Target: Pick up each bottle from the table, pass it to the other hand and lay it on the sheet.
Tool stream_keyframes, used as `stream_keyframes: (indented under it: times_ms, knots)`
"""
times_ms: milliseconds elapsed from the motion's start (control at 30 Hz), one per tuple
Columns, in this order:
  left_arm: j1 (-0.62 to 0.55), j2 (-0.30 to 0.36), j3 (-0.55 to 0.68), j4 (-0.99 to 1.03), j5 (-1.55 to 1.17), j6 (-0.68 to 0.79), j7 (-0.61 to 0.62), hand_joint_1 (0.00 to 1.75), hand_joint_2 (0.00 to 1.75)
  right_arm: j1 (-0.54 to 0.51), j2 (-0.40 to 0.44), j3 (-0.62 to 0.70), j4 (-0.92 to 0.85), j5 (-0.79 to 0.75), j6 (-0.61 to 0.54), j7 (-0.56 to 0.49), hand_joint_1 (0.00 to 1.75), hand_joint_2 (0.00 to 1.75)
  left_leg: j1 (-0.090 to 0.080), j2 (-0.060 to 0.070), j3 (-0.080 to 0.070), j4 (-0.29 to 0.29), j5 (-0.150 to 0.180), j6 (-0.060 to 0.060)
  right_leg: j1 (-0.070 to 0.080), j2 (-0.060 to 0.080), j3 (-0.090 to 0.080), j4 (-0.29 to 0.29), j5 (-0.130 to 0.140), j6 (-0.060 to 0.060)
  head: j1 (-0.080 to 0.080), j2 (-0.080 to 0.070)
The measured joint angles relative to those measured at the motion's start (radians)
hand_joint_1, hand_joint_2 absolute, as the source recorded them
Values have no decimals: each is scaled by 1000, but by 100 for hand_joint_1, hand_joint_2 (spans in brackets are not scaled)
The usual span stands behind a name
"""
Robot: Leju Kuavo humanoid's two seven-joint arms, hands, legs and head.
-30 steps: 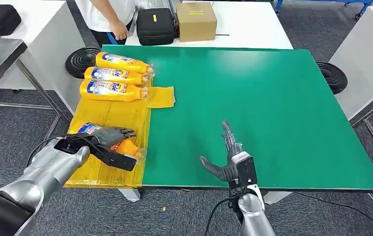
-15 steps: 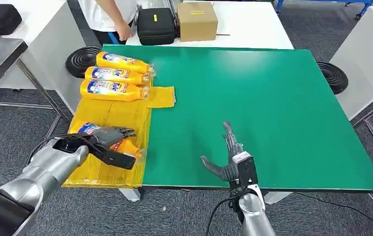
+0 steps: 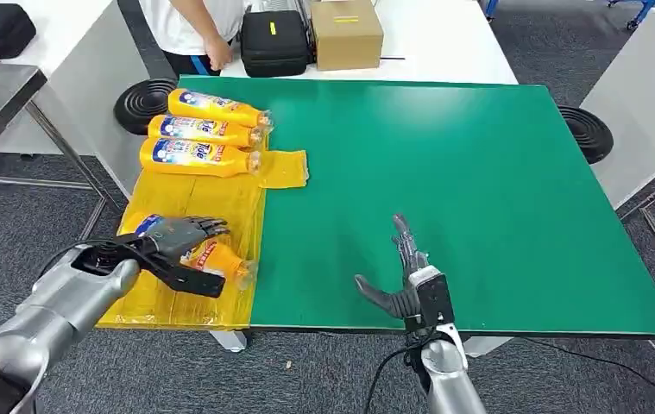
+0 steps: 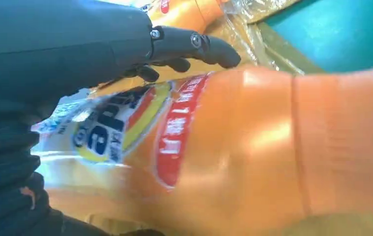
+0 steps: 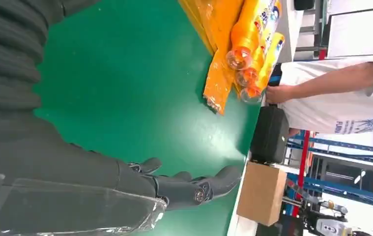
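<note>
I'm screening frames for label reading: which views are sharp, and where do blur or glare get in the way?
Head view: sharp, evenly lit. Left wrist view: the bottle in the left hand is very close, soft, with glare patches. Right wrist view: sharp, the right hand dark in the foreground.

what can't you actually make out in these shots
- Head view: the left hand covers the middle of the fourth bottle, so its hold is unclear.
- Left wrist view: that bottle is too close and blurred; the label is unreadable.
- Head view: the person is cut off by the top edge.
- The three bottles have print too small to read.
</note>
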Motion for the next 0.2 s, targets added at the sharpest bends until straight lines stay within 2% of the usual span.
stream_keyframes:
  times_ms: [200]
  knots:
    - [3,34,-14,-51,-1,-10,2,0,175,0,-1,0,0,0,0,1,0,175,0,0,-1,0,0,0,0,0,-1,0,0,0,0,0]
